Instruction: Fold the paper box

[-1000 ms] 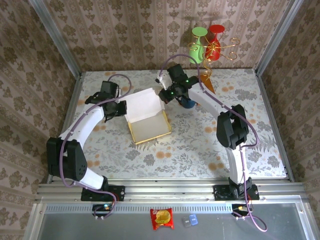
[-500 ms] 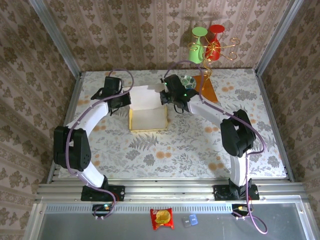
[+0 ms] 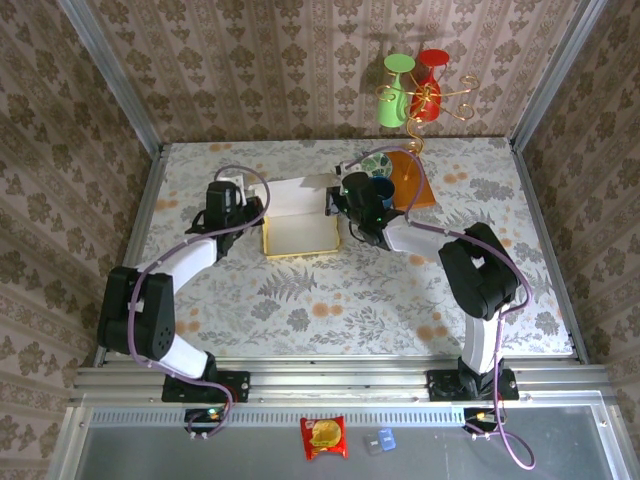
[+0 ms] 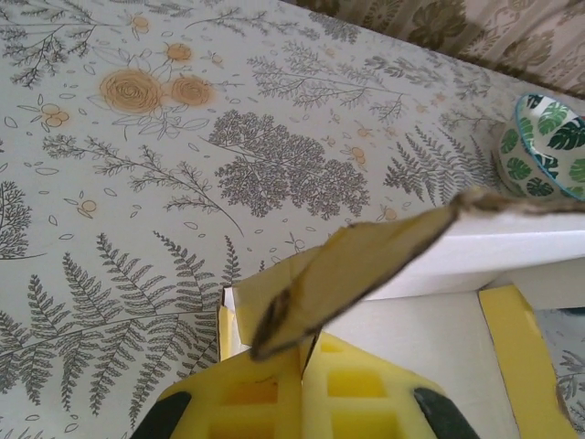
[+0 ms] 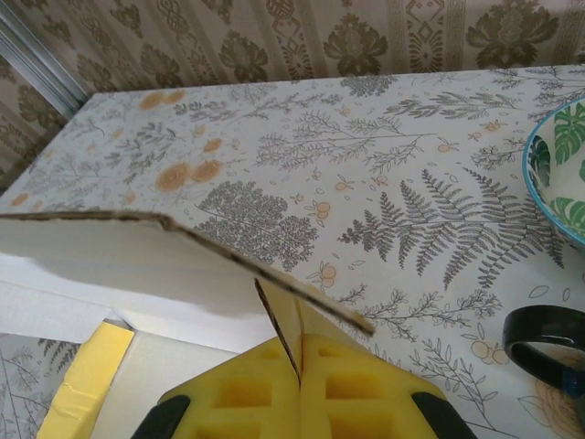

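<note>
While the paper box (image 3: 298, 232) lay at upper centre of the top view on the tabletop (image 3: 400, 290), long axis running left to right between the arms, the left gripper (image 3: 254, 209) pinched its left flap and the right gripper (image 3: 339, 208) its right, both equally near.

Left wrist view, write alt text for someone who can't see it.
The left claw pinches a raised side flap of the paper box, yellow outside and whitish inside, on a floral-patterned table. A leaf-print bowl sits beyond the box's far wall.
</note>
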